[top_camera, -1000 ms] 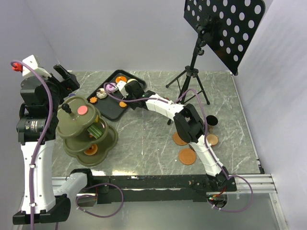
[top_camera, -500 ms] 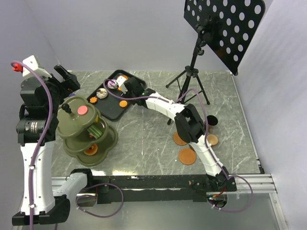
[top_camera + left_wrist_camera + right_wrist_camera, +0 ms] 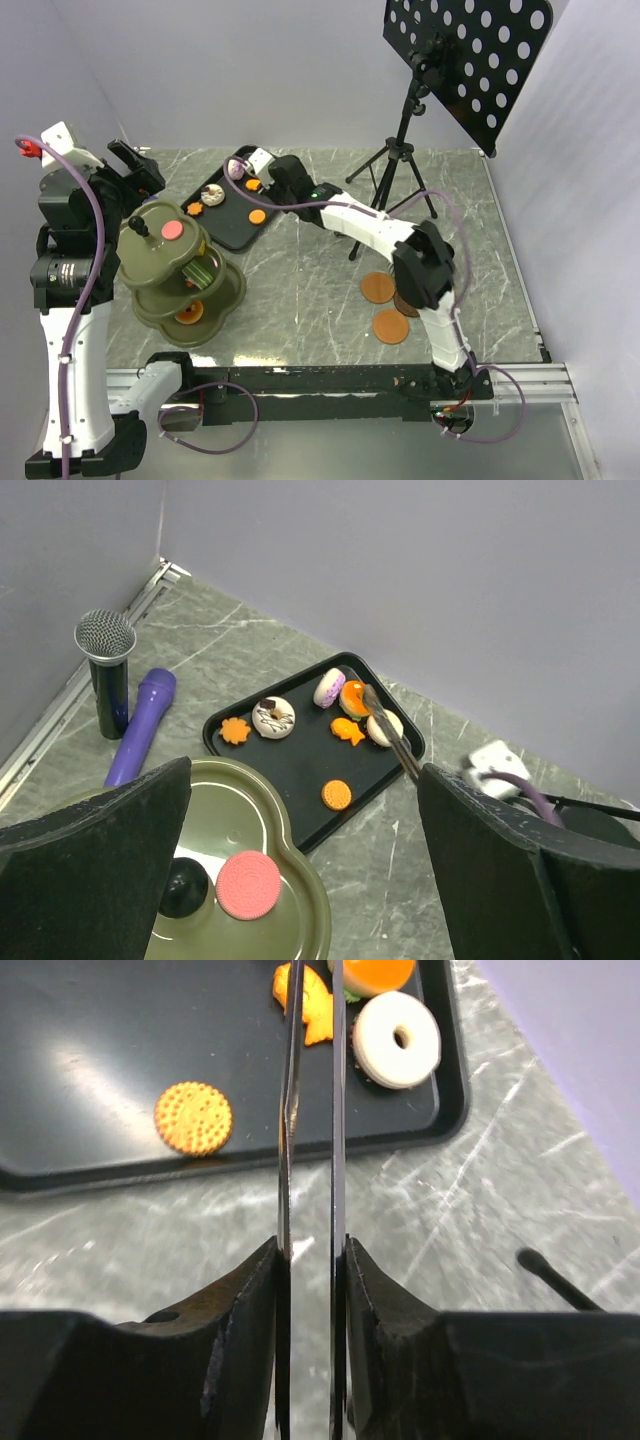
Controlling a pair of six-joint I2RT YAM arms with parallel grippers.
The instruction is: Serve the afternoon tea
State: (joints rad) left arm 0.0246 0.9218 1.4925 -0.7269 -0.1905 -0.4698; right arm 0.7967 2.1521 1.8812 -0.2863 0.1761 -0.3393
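Several toy pastries lie on the black tray (image 3: 290, 770): an orange leaf (image 3: 235, 730), a drizzled donut (image 3: 273, 717), a purple-white donut (image 3: 329, 687), an orange donut (image 3: 354, 697), an orange fish (image 3: 318, 1015), a white donut (image 3: 398, 1040) and a round biscuit (image 3: 193, 1118). My right gripper (image 3: 312, 1260) is shut on the metal tongs (image 3: 335, 1110), whose narrowed blades reach over the fish. My left gripper (image 3: 305, 860) hangs open above the green tiered stand (image 3: 290, 870), which holds a pink biscuit (image 3: 249, 884). Two brown-orange saucers (image 3: 378, 288) lie at the right; the cups are hidden.
A music stand's tripod (image 3: 400, 150) is at the back right, close to my right arm. A microphone (image 3: 105, 670) and a purple handle (image 3: 140, 730) lie in the back left corner. The stand's lower tiers (image 3: 185, 300) hold more pastries.
My right arm has risen higher over the tray, and the tongs' blades have narrowed. Its elbow swung right, covering the dark cup. The left arm shifted slightly.
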